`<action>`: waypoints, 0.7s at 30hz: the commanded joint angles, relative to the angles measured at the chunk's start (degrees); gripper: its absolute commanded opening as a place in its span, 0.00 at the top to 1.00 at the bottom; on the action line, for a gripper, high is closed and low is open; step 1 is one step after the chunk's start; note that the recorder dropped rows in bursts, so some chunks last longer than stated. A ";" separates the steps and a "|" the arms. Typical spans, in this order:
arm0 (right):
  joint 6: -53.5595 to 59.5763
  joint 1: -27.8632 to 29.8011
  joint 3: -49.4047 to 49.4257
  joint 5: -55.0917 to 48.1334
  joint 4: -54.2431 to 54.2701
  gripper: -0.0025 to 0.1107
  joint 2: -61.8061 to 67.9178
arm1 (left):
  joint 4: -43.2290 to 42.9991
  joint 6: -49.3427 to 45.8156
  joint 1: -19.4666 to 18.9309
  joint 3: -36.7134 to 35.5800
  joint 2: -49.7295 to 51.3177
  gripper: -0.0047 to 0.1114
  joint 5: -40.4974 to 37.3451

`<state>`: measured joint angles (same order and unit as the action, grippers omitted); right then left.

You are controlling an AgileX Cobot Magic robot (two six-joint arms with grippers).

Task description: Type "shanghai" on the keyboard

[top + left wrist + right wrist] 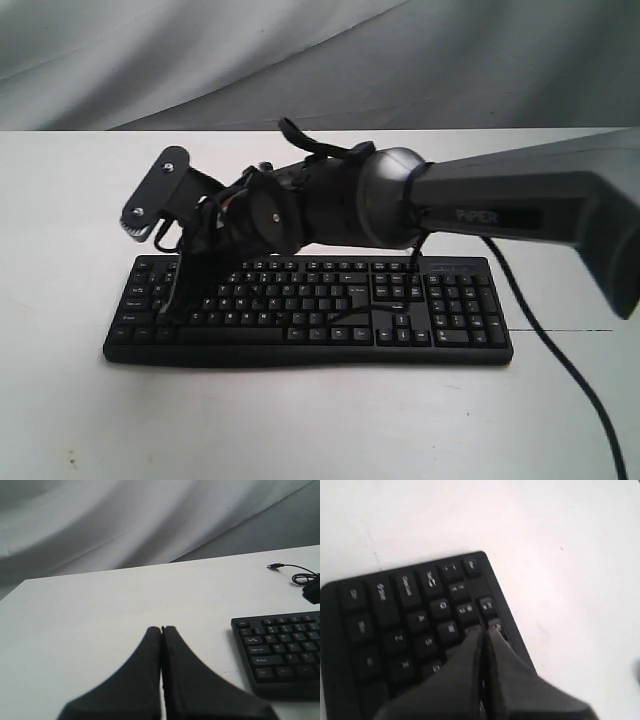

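1. The keyboard [300,305] lies flat on the white bench [300,430], long side across the exterior view, number pad on the right of that view
2. We judge it a light, stiff plastic slab: it will not bend under a press, but on this smooth bench a slanted push could make it slide
3. The keys look springy with short travel and stand close together, so a wide or skewed tip could catch a neighbour
4. We see no reason to take hold of it; the place to touch is the flat top of one key cap, pressed straight down and let go
5. The right hand [484,629] has its two fingers pressed together into one narrow tip and holds nothing
6. That tip is above the left letter keys, close to the number row; the legends there are blurred, and we cannot tell whether it touches a cap
7. The left hand [161,628] is also closed to a narrow point, holding nothing, over bare bench well apart from the left end of the keyboard
8. Count: one keyboard, one hand, and one arm [520,215] in the exterior view, reaching across from the right
9. Count: one thin cable [299,571] ending in one plug [272,566], which lies loose on the bench behind the keyboard; we judge it the keyboard's own, not plugged in
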<state>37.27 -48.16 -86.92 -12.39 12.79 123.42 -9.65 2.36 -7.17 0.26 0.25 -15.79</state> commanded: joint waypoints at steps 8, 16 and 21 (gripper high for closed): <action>-0.02 -3.84 -11.88 -3.39 0.49 0.98 8.05 | 0.10 0.25 0.42 -0.26 -0.25 0.96 0.57; -0.02 -3.84 -11.88 -3.75 0.42 0.98 10.16 | 0.10 0.25 0.42 -0.26 -0.25 0.96 0.57; -0.02 -3.84 -11.88 -3.34 0.42 0.98 11.38 | 0.10 0.25 0.42 -0.26 -0.25 0.96 0.57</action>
<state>37.27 -51.98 -98.34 -16.12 13.18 134.54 -9.65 2.36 -7.17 0.26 0.25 -15.79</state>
